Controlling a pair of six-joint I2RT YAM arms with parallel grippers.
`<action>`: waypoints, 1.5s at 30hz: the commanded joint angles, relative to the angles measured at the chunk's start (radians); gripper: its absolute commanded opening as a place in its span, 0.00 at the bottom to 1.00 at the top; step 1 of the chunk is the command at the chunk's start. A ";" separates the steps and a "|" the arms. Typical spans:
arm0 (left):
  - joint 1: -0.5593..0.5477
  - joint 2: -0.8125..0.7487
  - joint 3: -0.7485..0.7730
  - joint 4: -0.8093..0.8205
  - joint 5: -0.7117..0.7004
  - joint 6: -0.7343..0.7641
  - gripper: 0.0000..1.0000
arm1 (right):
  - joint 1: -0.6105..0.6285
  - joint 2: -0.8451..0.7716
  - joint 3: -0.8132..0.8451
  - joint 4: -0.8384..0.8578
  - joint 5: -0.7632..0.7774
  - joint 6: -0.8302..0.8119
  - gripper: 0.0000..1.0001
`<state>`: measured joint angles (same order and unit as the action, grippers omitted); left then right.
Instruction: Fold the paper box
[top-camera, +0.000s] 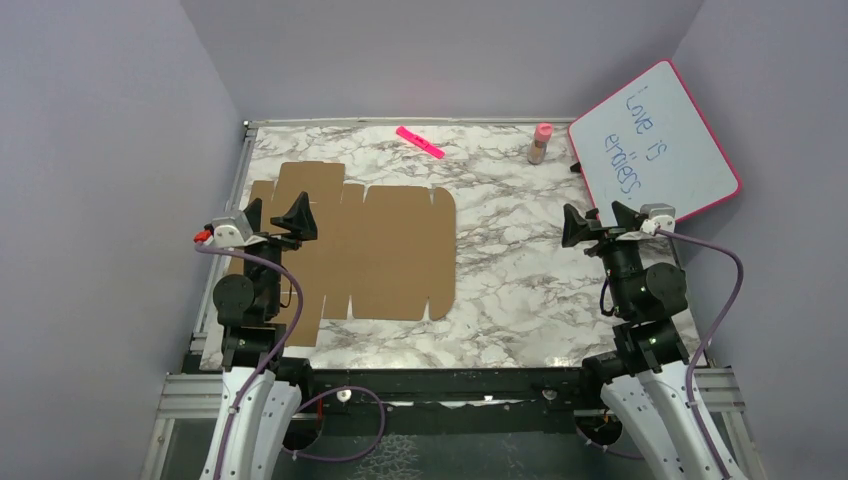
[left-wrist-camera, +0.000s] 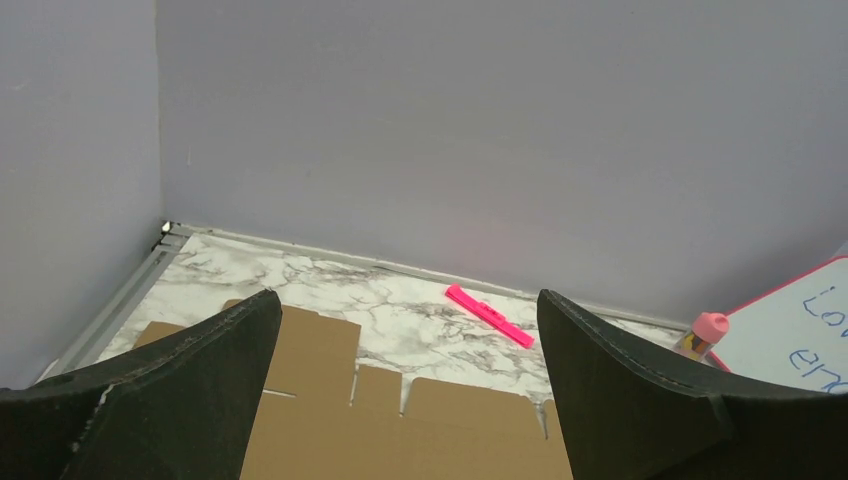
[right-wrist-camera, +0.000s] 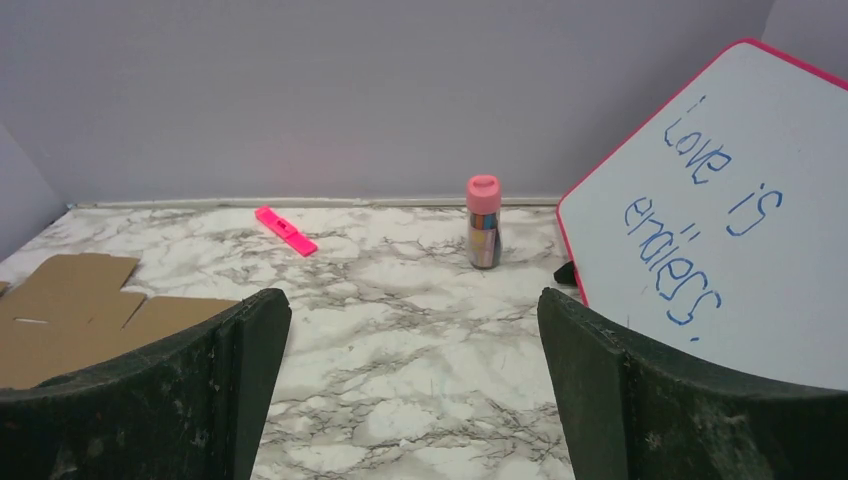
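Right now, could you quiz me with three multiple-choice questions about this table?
1. Where does the paper box lie? A) flat on the left of the table, by the left gripper B) in the far right corner C) lifted in the air
2. What colour is the frame of the whiteboard? A) green B) pink C) black
3. How does the right gripper stand? A) shut B) gripping cardboard C) open, empty
Answers: A, the top view shows it flat at left; B, its rim is pink; C, its fingers are spread with nothing between.
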<state>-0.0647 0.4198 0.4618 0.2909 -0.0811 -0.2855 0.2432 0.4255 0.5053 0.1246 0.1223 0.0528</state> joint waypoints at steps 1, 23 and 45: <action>0.009 -0.021 -0.008 0.032 0.029 -0.001 0.99 | 0.007 0.007 0.007 -0.005 -0.022 0.009 1.00; -0.011 -0.047 0.067 -0.210 0.133 -0.054 0.99 | 0.007 0.335 0.149 -0.121 -0.379 0.130 1.00; -0.050 0.207 0.095 -0.255 0.184 -0.009 0.99 | 0.007 1.367 0.560 0.172 -0.850 0.264 0.90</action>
<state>-0.1116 0.6014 0.5255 0.0326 0.0689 -0.3119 0.2451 1.6676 0.9981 0.2058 -0.6235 0.2630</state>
